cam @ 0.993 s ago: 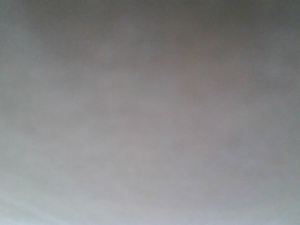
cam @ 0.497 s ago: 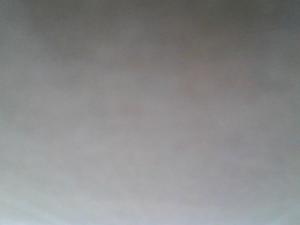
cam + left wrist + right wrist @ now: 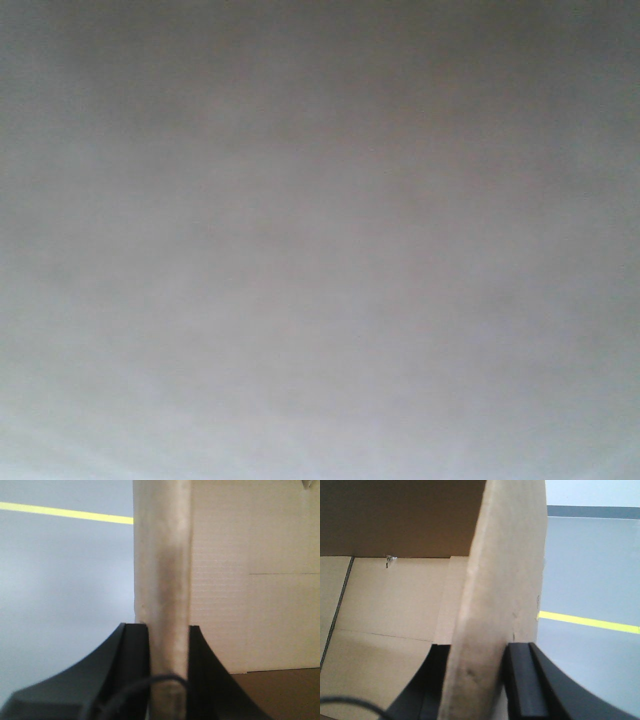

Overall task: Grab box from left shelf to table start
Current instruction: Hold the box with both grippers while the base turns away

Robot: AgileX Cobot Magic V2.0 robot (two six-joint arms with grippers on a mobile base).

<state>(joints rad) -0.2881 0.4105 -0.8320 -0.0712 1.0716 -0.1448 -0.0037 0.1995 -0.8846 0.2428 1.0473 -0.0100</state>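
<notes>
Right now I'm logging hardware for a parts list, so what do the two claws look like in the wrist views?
Both are matte black with no visible markings. The left claw has two flat-faced fingers whose outer sides flare in a curve toward the base; a thin dark cable arcs across them. The right claw looks alike, with a thin cable nearby.

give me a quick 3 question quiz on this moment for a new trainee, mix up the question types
1. True or false: the left gripper is shut on a cardboard wall of the box.
2. Multiple choice: what sits between the fingers of the right gripper? A) a blue plastic bin B) a cardboard wall of the box C) nothing
3. Fill in: the stripe on the pale surface beyond the box, seen in both wrist views, is ____ in colour.

Key: 1 true; 2 B; 3 yellow
</notes>
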